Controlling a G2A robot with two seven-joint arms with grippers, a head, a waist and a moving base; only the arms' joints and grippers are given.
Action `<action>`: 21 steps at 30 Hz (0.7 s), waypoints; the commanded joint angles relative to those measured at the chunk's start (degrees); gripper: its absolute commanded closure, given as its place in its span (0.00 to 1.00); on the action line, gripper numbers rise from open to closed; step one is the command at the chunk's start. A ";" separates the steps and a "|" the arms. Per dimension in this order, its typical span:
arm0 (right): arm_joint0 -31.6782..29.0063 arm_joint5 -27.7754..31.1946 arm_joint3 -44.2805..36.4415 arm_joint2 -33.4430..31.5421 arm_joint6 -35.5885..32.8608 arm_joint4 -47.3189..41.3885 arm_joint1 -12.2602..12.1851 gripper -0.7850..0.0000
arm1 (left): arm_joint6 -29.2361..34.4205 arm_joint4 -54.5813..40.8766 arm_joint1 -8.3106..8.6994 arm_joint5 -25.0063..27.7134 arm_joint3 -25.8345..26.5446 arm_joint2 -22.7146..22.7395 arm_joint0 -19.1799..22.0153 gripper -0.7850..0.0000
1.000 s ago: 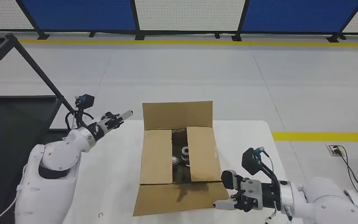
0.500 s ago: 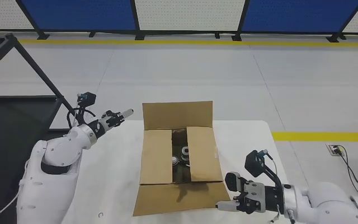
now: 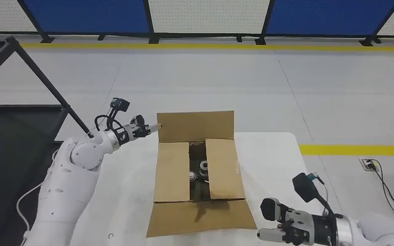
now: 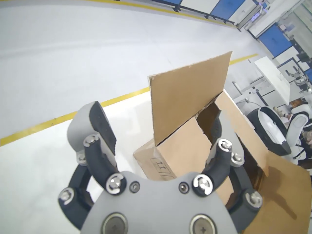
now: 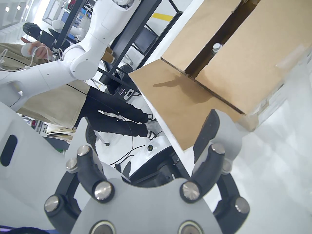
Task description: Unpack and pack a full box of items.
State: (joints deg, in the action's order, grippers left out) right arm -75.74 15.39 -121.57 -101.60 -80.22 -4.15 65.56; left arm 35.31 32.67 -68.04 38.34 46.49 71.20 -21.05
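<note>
A cardboard box [image 3: 184, 175] stands mid-table with its far flap [image 3: 196, 126] upright, both side flaps folded inward and the near flap [image 3: 200, 218] lying flat outward. Through the gap between the side flaps I see bottle tops [image 3: 202, 167], one of them a white cap [image 5: 215, 47]. My left gripper [image 3: 154, 127] is open at the far flap's left edge, and its fingers [image 4: 102, 127] straddle the box's far-left corner [image 4: 156, 144]. My right gripper [image 3: 265, 220] is open just right of the near flap's right corner [image 5: 182, 147], apart from it.
The white table [image 3: 271, 160] has bare surface on both sides of the box. A black metal frame [image 3: 37, 74] stands off the table's left side. Beyond the table lies open floor with a yellow line [image 3: 345, 149].
My left gripper has swung right, up to the far flap's left edge. My right arm has drawn back toward the table's near right, away from the near flap.
</note>
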 commanded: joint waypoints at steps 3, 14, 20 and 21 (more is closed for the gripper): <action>-2.11 -4.73 0.28 -2.13 -3.04 -4.18 -0.65 0.00 | -2.12 0.19 -1.48 5.27 -8.46 -4.06 4.34 0.00; -2.17 -5.81 -1.01 6.30 -7.78 3.32 -3.47 0.00 | -8.75 -0.07 -5.39 13.48 -22.13 -10.67 11.30 0.00; 0.39 -7.86 0.48 10.78 -7.77 8.06 -4.44 0.00 | -10.55 0.15 -6.19 17.15 -25.74 -11.86 13.12 0.00; 0.99 -8.14 0.89 11.46 -7.46 8.36 -4.50 0.00 | -10.74 0.12 -6.23 18.06 -26.14 -11.95 13.25 0.00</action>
State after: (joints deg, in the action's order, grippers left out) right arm -75.27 7.49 -121.00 -90.69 -87.90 3.89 61.11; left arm 24.74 32.77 -74.24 55.59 20.72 59.33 -7.90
